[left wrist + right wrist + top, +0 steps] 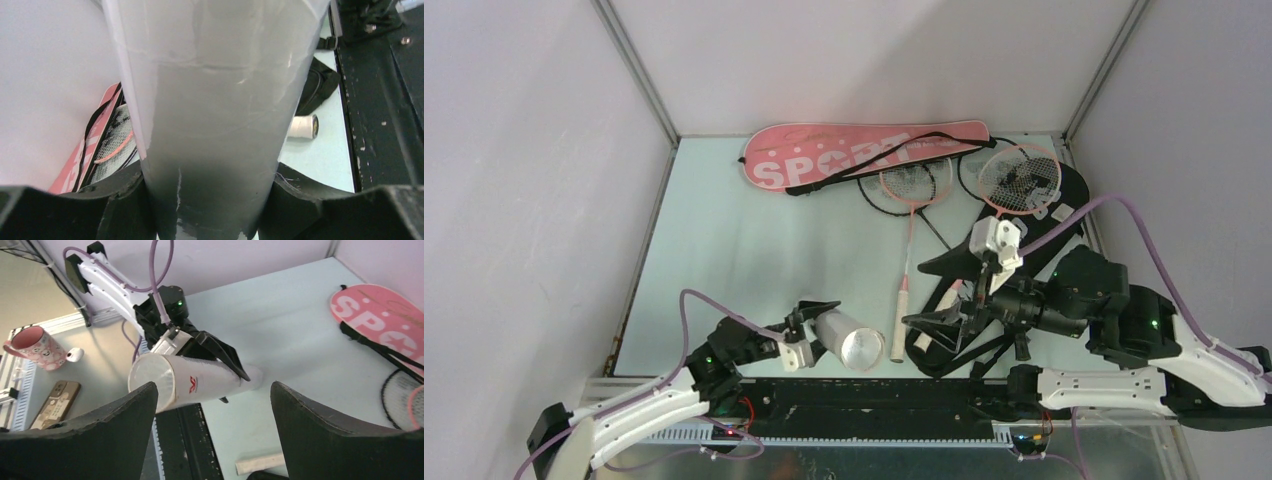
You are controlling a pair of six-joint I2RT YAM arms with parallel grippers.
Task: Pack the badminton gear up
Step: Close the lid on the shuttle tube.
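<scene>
Pale worktop (754, 260): translucent white tube (852, 340) is being pinched by left tool (816, 325); right tool (936, 322) is being held spread, tube's capped end just ahead of it.

Pink rackets (1022, 180): two
Black rackets (867, 195): two, going by the dark rims; both are partly covered
Pink bag (824, 160): one
Black bag (1072, 185): one
White tube (849, 340): one
Robot arms (639, 405): two
Pink mug (32, 347): one, off the table
</scene>
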